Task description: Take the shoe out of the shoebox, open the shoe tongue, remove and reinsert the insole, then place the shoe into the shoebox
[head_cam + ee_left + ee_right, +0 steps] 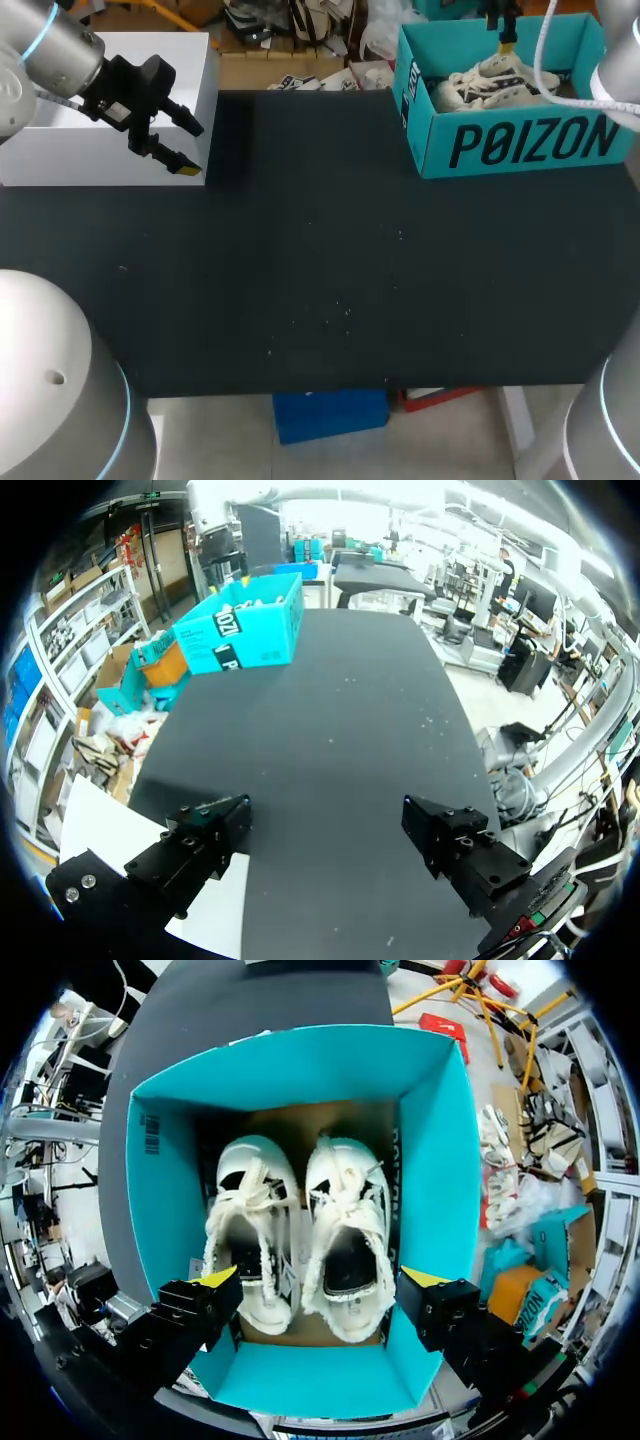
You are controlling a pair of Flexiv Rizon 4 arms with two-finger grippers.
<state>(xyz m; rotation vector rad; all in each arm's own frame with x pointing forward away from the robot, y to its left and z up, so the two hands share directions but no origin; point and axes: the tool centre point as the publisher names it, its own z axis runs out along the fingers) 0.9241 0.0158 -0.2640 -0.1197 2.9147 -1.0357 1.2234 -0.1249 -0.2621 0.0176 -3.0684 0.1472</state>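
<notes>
Now, right fingers [215,1280] spread above 2 shoes [345,1230], teal shoebox [440,1160].

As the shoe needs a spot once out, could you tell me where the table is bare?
The dark table is bare from the white box at far left to the teal shoebox at far right, up to the near edge. Crowded: the shoebox, filled by two shoes under the right gripper, and the white box's corner beneath the left gripper.

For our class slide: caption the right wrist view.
Open right hand hovers above two white shoes inside the teal shoebox.
</notes>
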